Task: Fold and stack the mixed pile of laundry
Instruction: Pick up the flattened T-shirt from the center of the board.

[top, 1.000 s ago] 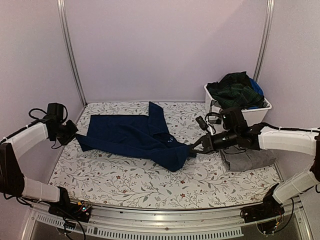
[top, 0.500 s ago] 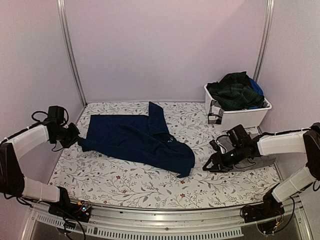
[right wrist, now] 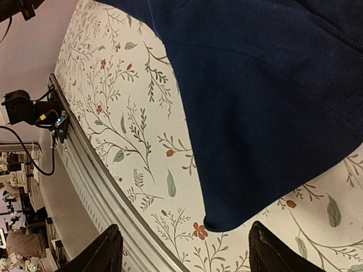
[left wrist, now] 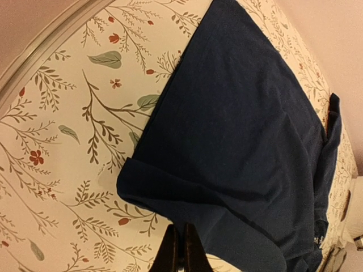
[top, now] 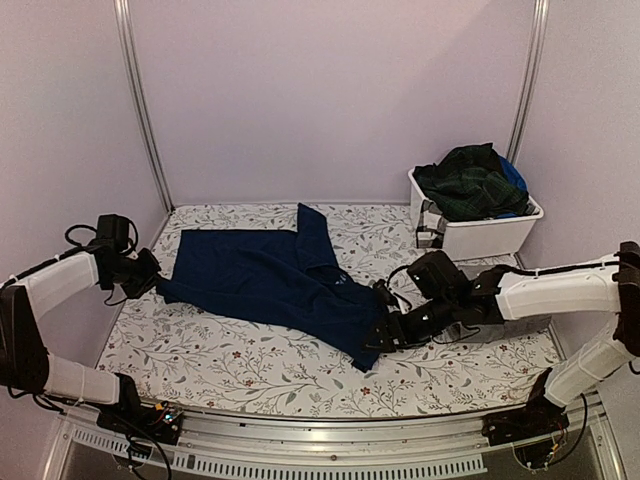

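Note:
A navy blue garment (top: 270, 275) lies spread on the floral table cloth, and it also fills the left wrist view (left wrist: 244, 141) and the right wrist view (right wrist: 266, 102). My left gripper (top: 143, 272) is shut on its left edge, the fingertips (left wrist: 180, 238) pressed together at the hem. My right gripper (top: 385, 335) stands open just off the garment's near right corner (right wrist: 227, 218), with nothing between its fingers (right wrist: 110, 252). A grey garment (top: 505, 322) lies folded behind the right arm, partly hidden. A dark green plaid garment (top: 470, 182) sits in the bin.
The white plastic bin (top: 485, 235) stands at the back right, with a bright blue cloth (top: 513, 176) beside the plaid one. The table's metal front rail (right wrist: 85, 170) runs close to my right gripper. Walls close in the table on three sides.
My right gripper let go of the navy garment's corner, drew back to the right, then came back to the corner with its jaws wide. The corner now lies flat. The left arm barely moved.

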Available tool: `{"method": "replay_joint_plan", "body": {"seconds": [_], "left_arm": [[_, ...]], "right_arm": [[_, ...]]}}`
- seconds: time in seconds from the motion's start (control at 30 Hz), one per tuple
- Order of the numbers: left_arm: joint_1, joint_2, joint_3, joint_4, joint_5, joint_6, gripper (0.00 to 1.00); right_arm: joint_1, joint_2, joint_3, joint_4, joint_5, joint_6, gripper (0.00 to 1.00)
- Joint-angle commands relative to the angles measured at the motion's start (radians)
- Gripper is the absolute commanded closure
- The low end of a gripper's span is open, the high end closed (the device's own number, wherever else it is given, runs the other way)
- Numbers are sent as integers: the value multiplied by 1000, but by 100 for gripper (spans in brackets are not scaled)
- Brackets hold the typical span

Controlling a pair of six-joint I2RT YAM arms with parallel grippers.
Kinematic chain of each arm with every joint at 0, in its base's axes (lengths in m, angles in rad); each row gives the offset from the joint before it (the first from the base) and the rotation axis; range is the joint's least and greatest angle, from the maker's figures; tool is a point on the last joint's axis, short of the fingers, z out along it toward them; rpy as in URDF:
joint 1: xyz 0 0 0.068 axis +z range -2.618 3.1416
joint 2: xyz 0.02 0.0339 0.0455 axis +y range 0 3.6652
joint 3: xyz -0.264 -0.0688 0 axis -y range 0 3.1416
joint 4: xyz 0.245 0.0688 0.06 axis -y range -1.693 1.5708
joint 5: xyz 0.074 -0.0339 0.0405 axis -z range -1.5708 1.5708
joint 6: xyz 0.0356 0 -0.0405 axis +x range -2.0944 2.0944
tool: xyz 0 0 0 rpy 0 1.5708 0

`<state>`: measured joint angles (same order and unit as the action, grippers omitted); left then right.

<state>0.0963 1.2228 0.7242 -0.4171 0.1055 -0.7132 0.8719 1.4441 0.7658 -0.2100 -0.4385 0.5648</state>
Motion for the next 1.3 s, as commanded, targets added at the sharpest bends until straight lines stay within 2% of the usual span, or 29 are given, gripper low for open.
{"method": "replay_joint_plan", "body": {"seconds": [0.0,0.1,0.13,0.17,0.27,0.33,0.43,0.53,0.63,0.67,0.8,0.83,0.97,1.03,1.1,1.17,1.27], "left_arm": [[5,-24,6,12,2,11,100],[5,-29,3,14,-1,13,100],[5,-28,2,14,-1,14,100],[5,-27,1,14,-1,14,100],[5,-30,1,10,-3,17,100],[5,-39,3,3,-7,19,100],[6,-57,-1,-7,-33,25,100],[7,-60,-2,-18,-54,22,100],[6,-51,-7,-15,-43,18,100],[6,-48,-11,-6,-35,12,100],[6,-22,-21,26,1,-7,100],[5,-13,-18,31,6,-8,100],[5,14,-1,26,-11,14,100],[8,15,-1,29,-18,14,100],[8,16,-2,35,-16,6,100],[7,19,-3,42,-12,-4,100],[8,29,-3,57,-6,-15,100]], "right_arm": [[55,122,49,-19,151,40,25],[102,219,137,-90,301,-12,25],[116,251,163,-109,331,-36,29],[122,273,187,-129,357,-63,36],[121,325,224,-173,424,-107,72],[107,305,220,-184,432,-144,86],[21,239,189,-183,373,-238,91],[-106,191,170,-200,277,-409,97],[-158,192,211,-250,268,-613,96],[-162,218,240,-264,229,-637,93],[-162,363,426,-345,137,-707,68],[-162,406,461,-343,168,-715,62],[-192,487,549,-339,409,-658,48],[-224,492,550,-339,479,-612,47],[-242,459,525,-339,549,-545,42],[-246,403,476,-325,551,-476,39],[-246,251,318,-232,470,-357,28]]}}
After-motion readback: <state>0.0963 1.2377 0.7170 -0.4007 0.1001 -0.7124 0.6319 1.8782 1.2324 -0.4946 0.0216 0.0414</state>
